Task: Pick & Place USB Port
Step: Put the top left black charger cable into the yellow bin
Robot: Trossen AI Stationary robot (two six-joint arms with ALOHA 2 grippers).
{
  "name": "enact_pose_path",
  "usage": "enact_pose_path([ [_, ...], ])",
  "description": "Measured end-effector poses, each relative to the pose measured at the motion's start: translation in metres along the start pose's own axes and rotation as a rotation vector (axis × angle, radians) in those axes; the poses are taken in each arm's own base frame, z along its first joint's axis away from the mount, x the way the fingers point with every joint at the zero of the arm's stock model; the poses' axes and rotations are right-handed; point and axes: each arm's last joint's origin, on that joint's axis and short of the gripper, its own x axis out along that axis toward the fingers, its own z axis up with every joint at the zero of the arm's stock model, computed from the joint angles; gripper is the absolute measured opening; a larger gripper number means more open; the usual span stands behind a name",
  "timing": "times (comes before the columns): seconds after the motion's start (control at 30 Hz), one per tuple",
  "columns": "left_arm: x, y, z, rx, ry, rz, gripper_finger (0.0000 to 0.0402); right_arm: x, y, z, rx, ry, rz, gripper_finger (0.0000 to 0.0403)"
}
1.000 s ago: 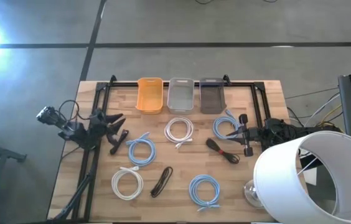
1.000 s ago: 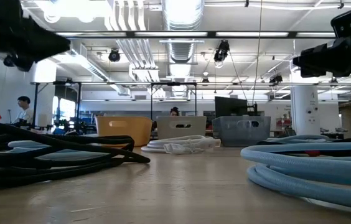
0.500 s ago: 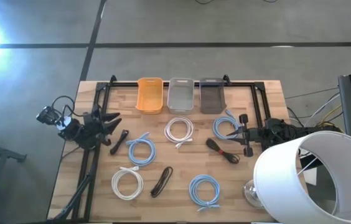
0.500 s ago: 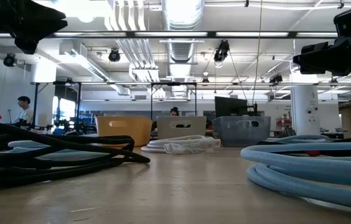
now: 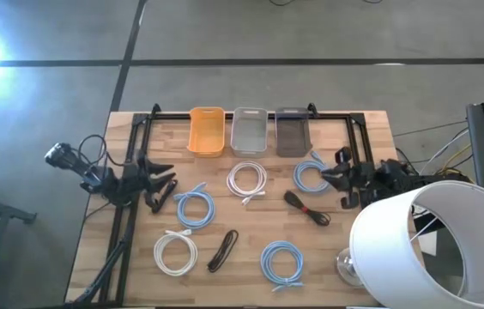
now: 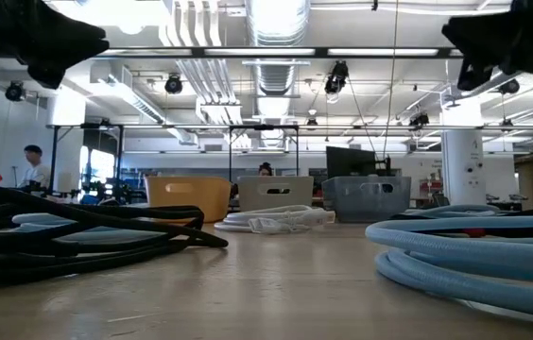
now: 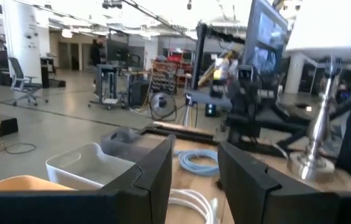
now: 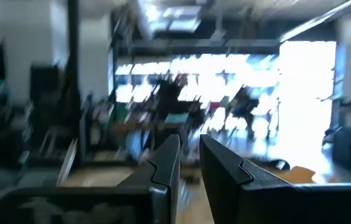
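**Though poised at both sides, nothing picked, nothing binned**

At nine o'clock of the table [image 5: 371,129]: left gripper [image 5: 166,178], fingers plainly apart, empty, high over one black cable [image 5: 157,204]. At three o'clock: right gripper [image 5: 336,178], fingers only narrowly ajar, likewise empty, near a black cable with a red tie [image 5: 308,209]. Toward six o'clock: a third black cable [image 5: 222,250], among blue and white coils. Cannot tell which counts as the USB one. At twelve o'clock: bins [image 5: 250,112], seemingly bare. Leaves the whole job: grasp, lift, carry, drop.
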Motion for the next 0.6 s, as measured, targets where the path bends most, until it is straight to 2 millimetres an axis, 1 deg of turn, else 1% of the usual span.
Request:
enact_pose_path([
  [0.1, 0.003, -0.002, 0.002, 0.02, 0.017, 0.014, 0.0133, 0.0, 0.0, 0.001, -0.052, -0.014, -0.016, 0.007],
  [0.23, 0.005, -0.005, 0.007, 0.039, 0.034, 0.035, 0.014, 0.002, -0.002, -0.002, -0.033, 0.013, -0.077, 0.0093],
  [0.43, 0.008, -0.007, 0.011, 0.073, 0.063, 0.062, 0.0174, 0.006, -0.003, -0.01, -0.001, 0.087, -0.102, 0.0127],
  [0.6, 0.008, -0.006, 0.005, 0.092, 0.102, 0.117, 0.0202, 0.009, -0.004, -0.013, 0.029, 0.105, -0.104, 0.0145],
])
